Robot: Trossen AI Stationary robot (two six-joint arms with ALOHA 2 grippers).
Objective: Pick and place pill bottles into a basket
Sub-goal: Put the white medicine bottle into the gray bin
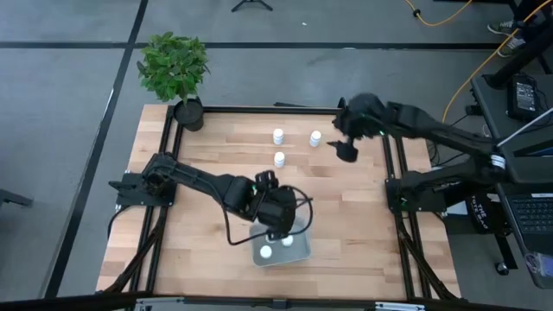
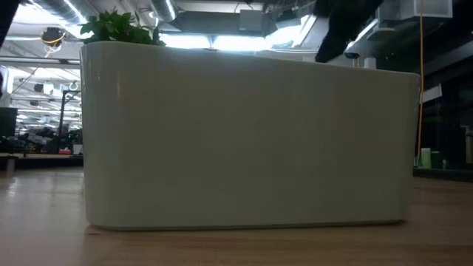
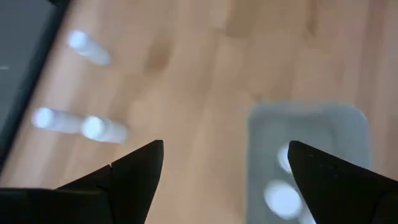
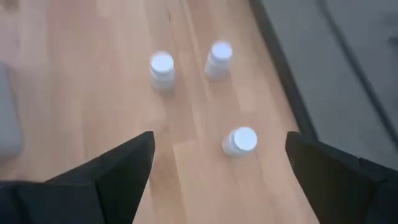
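We find three pill bottles standing upright on the far part of the table (image 1: 199, 186): one (image 1: 278, 136) and a second (image 1: 315, 137) side by side, a third (image 1: 279, 159) just nearer the middle. All three stand apart from one another.

The right gripper (image 1: 344, 149) hangs close beside the second bottle, on its right, not touching it. In the right wrist view its fingers (image 4: 112, 168) are spread wide with nothing between them, and all three bottles lie ahead of them on bare wood.

The basket (image 1: 299, 250) sits near the front edge of the table. Three bottles lie inside it. The left gripper (image 1: 278, 226) is over the basket's far side; in the left wrist view its fingers (image 3: 134, 174) are spread and hold nothing.

The black frame rail (image 1: 393, 164) runs along the table's right edge, near the right gripper. Open wood separates the standing bottles from the basket. A potted plant (image 1: 175, 69) stands at the far left corner, well apart from both.

In the low view the basket's wall fills most of the frame.
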